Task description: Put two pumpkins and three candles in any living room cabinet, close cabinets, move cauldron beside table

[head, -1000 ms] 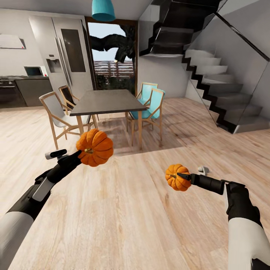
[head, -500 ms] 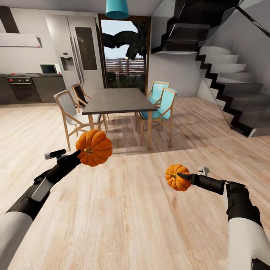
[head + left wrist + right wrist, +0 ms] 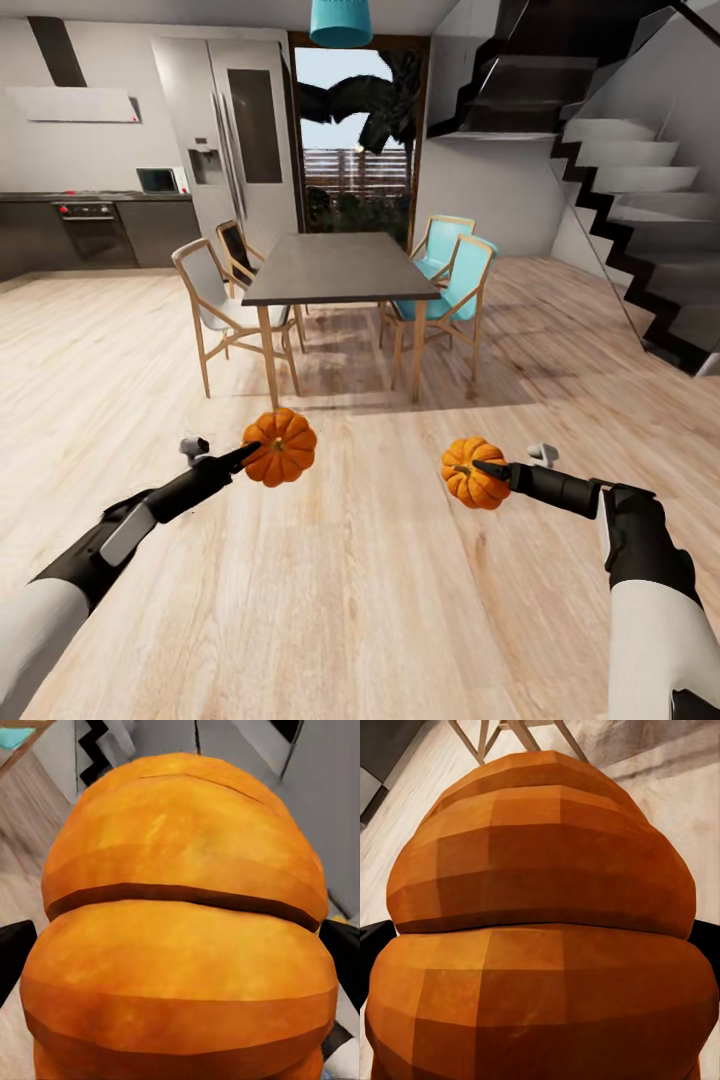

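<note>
Pumpkins fill both wrist views; head view shows left tool [image 3: 245, 458] and right tool [image 3: 487, 468] each grasping one.

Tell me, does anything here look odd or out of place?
Only the pumpkins: the left tool holds a pumpkin and the right tool holds the other pumpkin, both above bare wooden floor. The dining table and its chairs look tidy; nothing spilled or broken.

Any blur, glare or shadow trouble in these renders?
Head view: sharp, soft shadow under the dark-topped dining table, bright doorway not blown out. Left wrist view: round orange ribbed pumpkin crowds the lens, sharp. Right wrist view: the other orange pumpkin shows flat shading facets.
</note>
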Controlling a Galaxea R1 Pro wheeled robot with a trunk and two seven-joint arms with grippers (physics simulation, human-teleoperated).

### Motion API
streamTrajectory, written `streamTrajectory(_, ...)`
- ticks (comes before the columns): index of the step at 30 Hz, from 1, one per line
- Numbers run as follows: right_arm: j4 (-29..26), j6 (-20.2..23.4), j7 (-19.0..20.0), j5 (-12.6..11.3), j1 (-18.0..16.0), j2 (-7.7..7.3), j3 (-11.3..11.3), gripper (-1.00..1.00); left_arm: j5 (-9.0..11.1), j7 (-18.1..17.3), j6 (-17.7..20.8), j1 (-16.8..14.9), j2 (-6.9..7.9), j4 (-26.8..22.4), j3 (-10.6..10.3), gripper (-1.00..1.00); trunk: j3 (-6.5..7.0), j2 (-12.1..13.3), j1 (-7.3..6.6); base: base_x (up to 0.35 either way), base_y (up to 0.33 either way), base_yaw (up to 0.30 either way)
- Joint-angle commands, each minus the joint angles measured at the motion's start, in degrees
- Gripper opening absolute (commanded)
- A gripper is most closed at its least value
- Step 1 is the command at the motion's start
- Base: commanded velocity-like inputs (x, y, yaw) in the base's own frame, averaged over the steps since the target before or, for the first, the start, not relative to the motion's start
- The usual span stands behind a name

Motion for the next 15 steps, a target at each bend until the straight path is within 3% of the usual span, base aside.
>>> streamTrajectory(1, 0.01, 0.13, 0.06, 0.03, 0.01, 0.00, 0.29, -1.00, 0.01, -0.08, -0.01, 0.05, -0.03, 2.13, -0.34, -1.00, 0.18, 0.42, -0.23, 0.000, 0.000, 0.008)
streamTrajectory(3, 0.07, -0.02, 0.05, 0.10, 0.01, -0.02, 1.69, -1.00, -0.08, -0.14, -0.20, 0.10, -0.07, 5.50, -2.22, -1.00, 0.54, 1.22, -0.66, 0.000, 0.000, 0.003)
streamTrajectory(4, 0.01, 0.13, 0.04, 0.09, 0.01, -0.06, 2.30, -1.00, -0.09, -0.20, -0.31, 0.32, 0.06, 6.61, -4.81, -1.00, 0.72, 1.62, -0.88, 0.000, 0.000, 0.001)
streamTrajectory(6, -0.21, 0.26, 0.22, 0.05, 0.01, -0.16, 2.69, -1.00, -0.03, -0.30, -0.37, 0.61, 0.18, 7.08, -6.95, -1.00, 1.08, 2.42, -1.32, 0.000, 0.000, 0.000)
streamTrajectory(9, 0.06, 0.33, 0.03, 0.09, 0.01, -0.39, 2.90, -1.00, 0.15, -0.46, -0.40, 1.52, 1.77, 7.39, -8.13, -1.00, 1.59, 3.63, -1.98, 0.000, 0.000, 0.066)
streamTrajectory(10, 0.08, 0.40, -0.06, 0.08, 0.01, -0.56, 2.95, -1.00, 0.42, -0.96, -0.40, 2.70, 3.88, 7.53, -8.43, -1.00, 1.75, 4.03, -2.20, 0.000, 0.000, 0.239)
streamTrajectory(15, 4.21, 0.11, 0.04, 0.26, 0.10, -0.52, 2.89, -1.00, 0.42, -1.70, -0.45, 4.65, 4.60, 8.94, -8.53, -1.00, 2.50, 6.03, -3.30, 0.000, 0.000, 0.266)
